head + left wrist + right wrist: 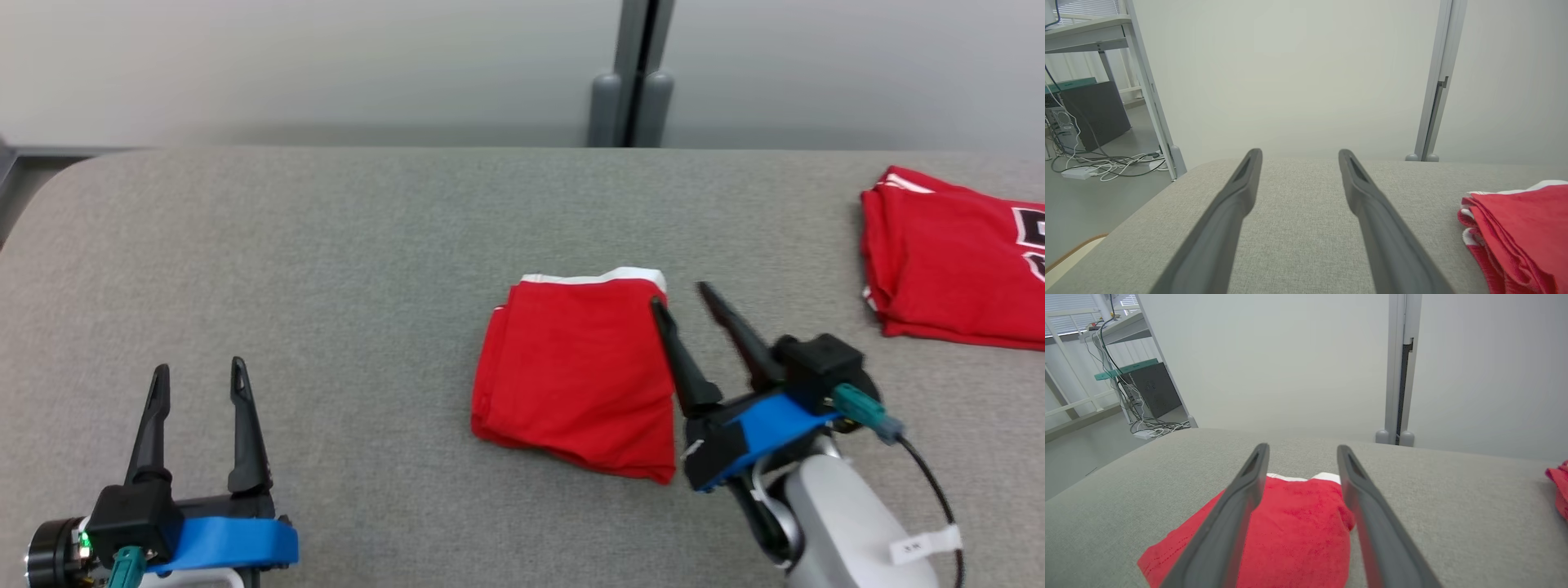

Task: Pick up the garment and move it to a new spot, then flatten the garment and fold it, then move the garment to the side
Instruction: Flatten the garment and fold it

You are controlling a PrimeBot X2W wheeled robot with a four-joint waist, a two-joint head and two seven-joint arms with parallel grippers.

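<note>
A red garment (575, 371) with a white trim lies folded into a small rectangle in the middle of the grey table (326, 261). My right gripper (682, 294) is open at the garment's right edge, one finger over the cloth and the other off it, holding nothing. In the right wrist view the folded garment (1298, 526) lies between and below the two fingers. My left gripper (200, 371) is open at the lower left, well away from the garment. The left wrist view has the garment's layered edge (1515, 232) at the right.
A second folded red garment (955, 261) with dark lettering lies at the table's far right. A grey post (633, 73) stands behind the table against the pale wall. Cables (1106, 163) and a dark box lie on the floor off the table's left end.
</note>
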